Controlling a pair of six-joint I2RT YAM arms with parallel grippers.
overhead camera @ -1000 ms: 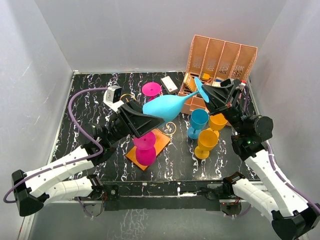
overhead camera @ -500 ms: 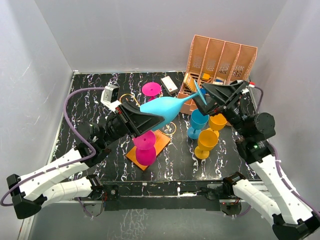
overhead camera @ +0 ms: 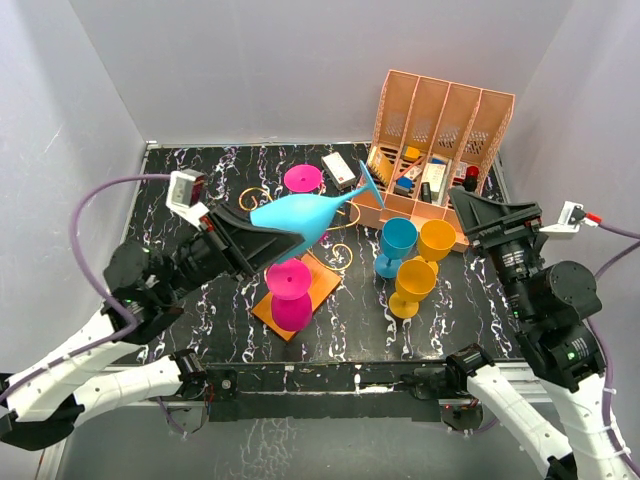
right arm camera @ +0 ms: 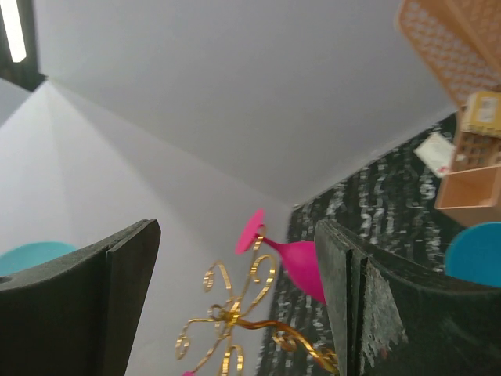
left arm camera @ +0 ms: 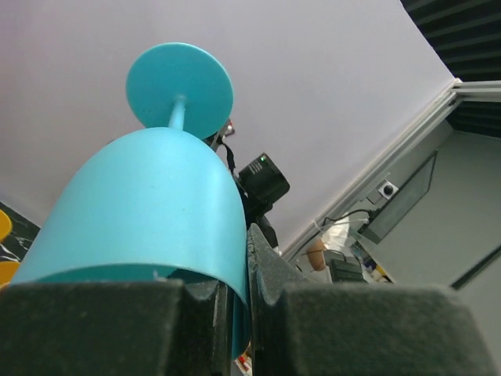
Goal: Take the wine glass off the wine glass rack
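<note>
The left arm reaches in from the near left, its left gripper clamped on the bowl rim of the turquoise glass. The glass lies sideways in the air above the rack, clear of it, foot toward the organiser. The right gripper gapes, holding nothing. Half a second ago it was at the glass's foot; it has since drawn back right, and the glass has shifted left.
</note>
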